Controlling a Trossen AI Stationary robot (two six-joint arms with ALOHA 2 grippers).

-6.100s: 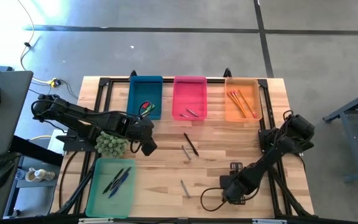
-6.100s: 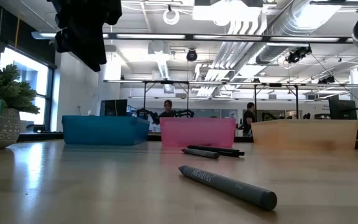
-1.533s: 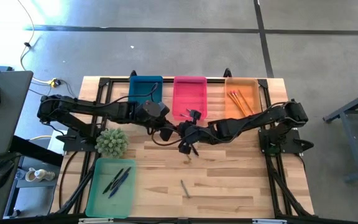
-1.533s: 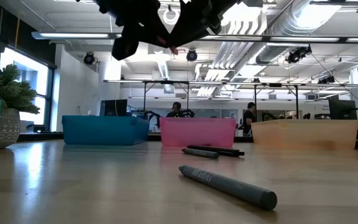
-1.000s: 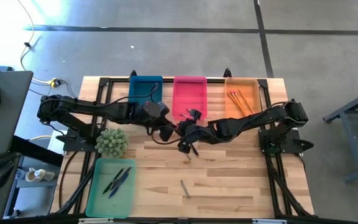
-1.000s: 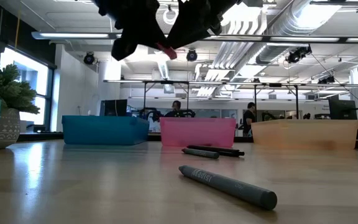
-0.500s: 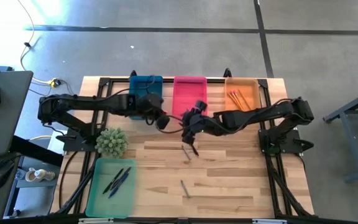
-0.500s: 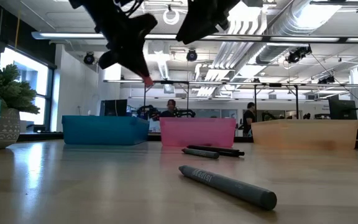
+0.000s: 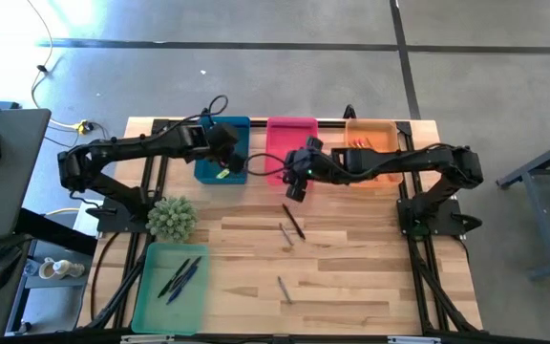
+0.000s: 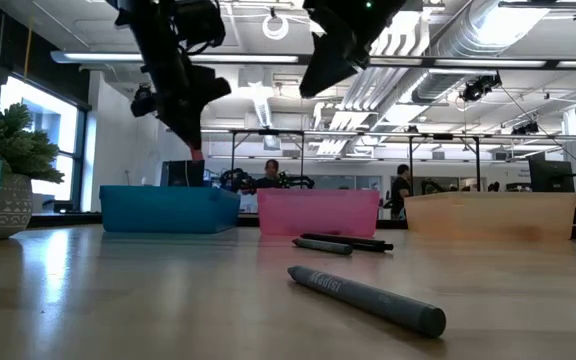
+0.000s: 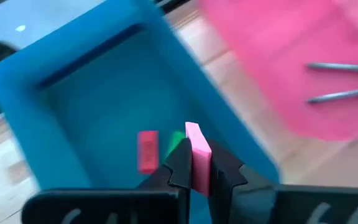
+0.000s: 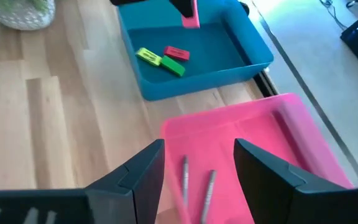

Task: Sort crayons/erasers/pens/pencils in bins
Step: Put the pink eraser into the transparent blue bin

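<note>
Left claw (image 11: 194, 175) pinching pink eraser (image 11: 197, 149), hovering over blue bin (image 9: 220, 172) already holding three erasers. Right claw (image 12: 197, 163) spread, empty, hanging over pink bin (image 9: 291, 129). Pen (image 9: 293, 221), two crayons (image 9: 284, 289) lying on bench (image 9: 351, 268), awaiting sorting.

The only lettering sits on the grey crayon (image 10: 366, 295) lying nearest the worktop's front edge: a short embossed word runs along its barrel near the far end in the low view, but the letters are too small and slanted to read for certain. No other text, number, brand or sign can be read anywhere on the worktop.
</note>
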